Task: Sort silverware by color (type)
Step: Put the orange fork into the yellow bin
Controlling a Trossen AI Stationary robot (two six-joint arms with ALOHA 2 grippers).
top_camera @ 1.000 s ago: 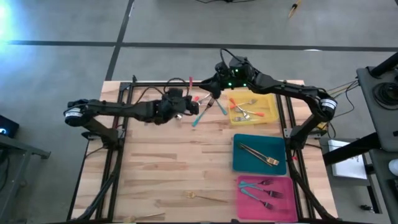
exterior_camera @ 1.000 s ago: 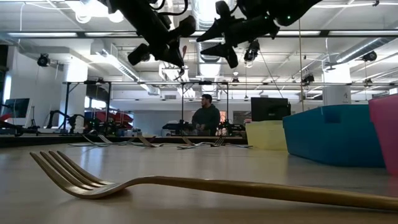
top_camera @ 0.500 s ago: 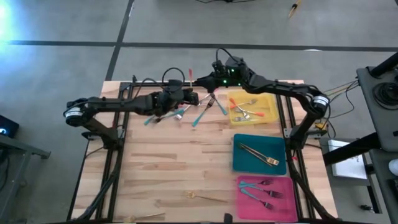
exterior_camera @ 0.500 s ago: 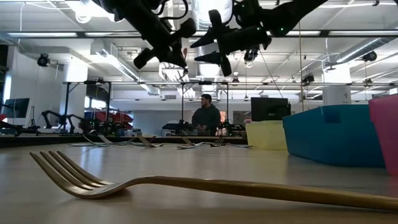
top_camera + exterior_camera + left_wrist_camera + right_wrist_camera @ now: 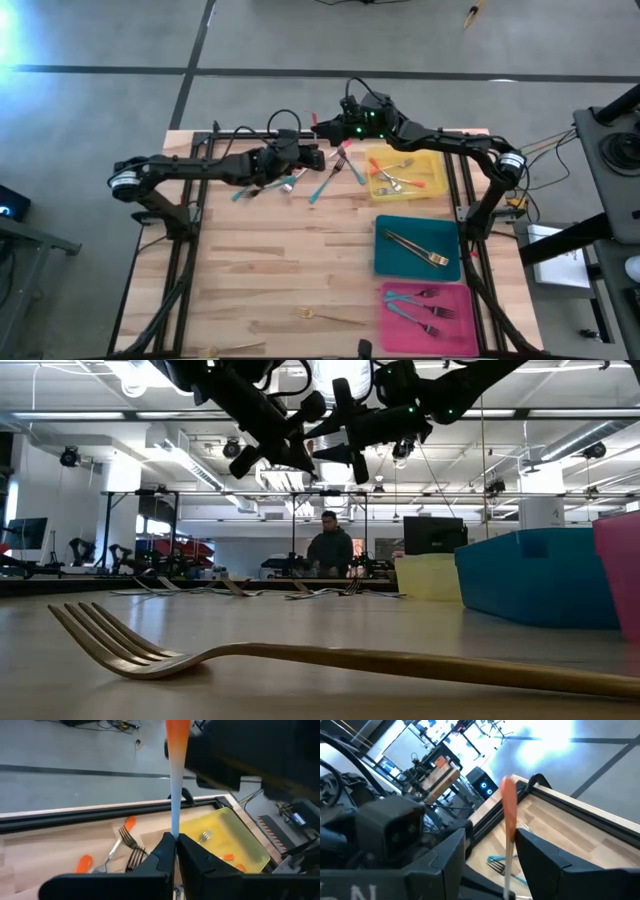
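An orange-handled piece of silverware (image 5: 176,750) hangs in the air over the table's far middle, with my left gripper (image 5: 176,839) (image 5: 310,153) shut on it. Its head is hidden. My right gripper (image 5: 492,837) (image 5: 323,128) is open, and its two fingers stand on either side of the orange handle (image 5: 508,800) with a gap on one side only. Several orange and teal-handled pieces (image 5: 330,175) lie loose on the wood below. More silverware lies in the yellow tray (image 5: 432,160), the teal tray (image 5: 392,262) and the pink tray (image 5: 460,330). My left gripper pinches the piece's bare metal shaft (image 5: 175,822) between its two fingers, well below where the orange handle begins. The fingers come from the table's left and cross the piece. The handle sticks out past the fingertips, and the piece is lifted clear of the table.
A gold fork (image 5: 330,317) (image 5: 300,655) lies alone near the table's front edge. The three trays line the right side. The wide middle of the wood (image 5: 280,250) is bare. A person sits in the room beyond the table in the low view.
My left gripper has carried the orange-handled piece toward the table's right and far edge. My right gripper has come toward the table's left to meet it, rolling a little, so that the handle now stands between its fingers.
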